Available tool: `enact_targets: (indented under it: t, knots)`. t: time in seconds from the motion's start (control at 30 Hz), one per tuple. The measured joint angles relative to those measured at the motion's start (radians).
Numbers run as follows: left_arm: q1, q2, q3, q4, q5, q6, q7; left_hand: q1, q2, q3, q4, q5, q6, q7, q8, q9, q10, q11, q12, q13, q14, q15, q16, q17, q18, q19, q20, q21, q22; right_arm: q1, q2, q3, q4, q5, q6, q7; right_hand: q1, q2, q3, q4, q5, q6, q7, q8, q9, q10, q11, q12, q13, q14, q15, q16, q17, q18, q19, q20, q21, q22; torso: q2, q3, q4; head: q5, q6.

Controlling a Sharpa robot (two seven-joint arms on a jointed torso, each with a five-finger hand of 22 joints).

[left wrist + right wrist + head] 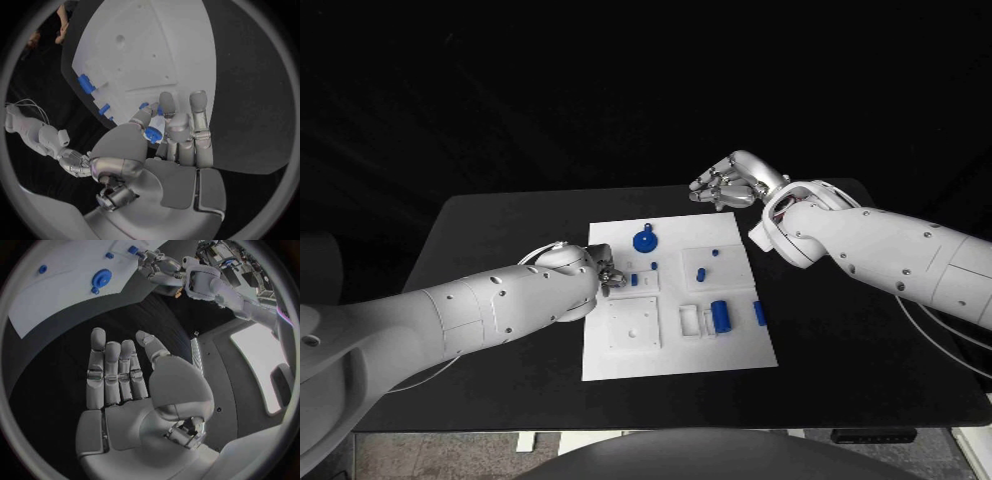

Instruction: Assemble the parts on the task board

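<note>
The left hand (pixel 596 272) sits at the near-left edge of the white task board (pixel 678 355), and the left wrist view shows its thumb and fingers (pixel 167 107) pinched around one small blue part (pixel 153 134), held right over the board. Just beyond that hand on the board stands one little blue peg. Farther out from the left hand, toward the board's far edge, lies one round blue disc part with a tab (pixel 645 241). Across the board, on the side nearer the right arm, there are two tiny blue pieces (pixel 701 270) close together, and closer to the robot two longer blue cylinders (pixel 721 316): one lying in a white holder, the other (pixel 759 312) just beside it at the board's edge. One raised white square block (pixel 626 325) with small holes sits on the board right by the left arm. The right hand (pixel 728 186) hangs off the board's far corner, above the black surface (pixel 502 230); its wrist view shows the hand part open, fingers (pixel 112 372) bent and close together, holding nothing, with the disc part well away from it.
</note>
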Motion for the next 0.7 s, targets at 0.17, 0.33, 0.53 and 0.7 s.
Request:
enact_targets:
  t: [0.17,0.33,0.53,0.7]
  knots:
    - [0.000,0.001,0.000,-0.001,-0.002,-0.001,0.000,0.000,0.000,-0.001,-0.001,-0.006,0.002,0.000,-0.002,-0.002,0.000,0.000,0.000,0.000,0.001,0.001,0.000,0.000,0.000,0.000,0.000,0.000,0.001,0.000,0.000,0.000,0.000,0.001,0.000,0.000,0.000,0.000,0.000,0.000,0.000,0.000,0.000,0.000,0.000,0.000,0.000,0.000,0.000,0.000,0.000,0.000,0.000,0.000,0.000,0.000,0.000,0.000,0.000,-0.0002,-0.0005,0.000,0.001]
    - [-0.001,0.005,0.000,-0.006,-0.003,-0.002,0.000,0.000,0.000,-0.003,-0.003,-0.082,0.008,-0.007,-0.016,-0.008,0.000,0.000,0.000,0.000,0.001,0.001,0.000,-0.001,0.000,0.000,0.000,0.000,0.001,0.000,0.000,0.000,0.000,0.002,0.000,0.000,-0.005,-0.005,0.000,0.000,0.005,0.000,0.000,0.000,0.000,0.000,0.000,0.000,0.000,0.000,0.000,0.000,0.000,0.000,0.000,0.000,0.000,0.000,0.000,-0.0003,-0.0006,0.000,0.002]
    - [0.000,0.009,0.000,-0.014,-0.002,0.005,0.001,0.051,0.015,-0.068,0.041,-0.176,0.014,-0.013,-0.055,-0.028,-0.009,0.008,0.000,0.001,-0.004,0.007,-0.012,-0.024,0.000,0.000,0.000,-0.005,0.001,0.000,0.000,0.000,0.000,0.003,0.001,0.000,-0.005,-0.005,0.000,0.000,0.005,0.000,0.000,0.000,0.000,0.000,0.000,0.000,0.000,0.000,0.000,0.000,0.000,0.000,0.000,0.000,0.000,0.001,0.000,-0.0001,-0.0003,-0.003,0.001]
    - [0.002,0.015,0.001,-0.023,-0.001,0.016,0.002,0.083,0.011,-0.101,0.077,-0.182,0.014,-0.013,-0.064,-0.030,-0.013,0.004,0.005,0.001,-0.004,0.007,-0.015,-0.034,0.000,0.000,0.000,-0.010,0.001,0.000,0.000,0.000,0.000,0.004,0.001,0.000,-0.005,-0.005,0.000,0.000,0.005,0.000,0.000,0.000,0.000,0.000,0.000,0.000,0.000,0.000,0.000,0.000,0.000,0.000,0.000,0.000,0.000,0.001,0.000,0.0004,-0.0001,-0.004,0.000]
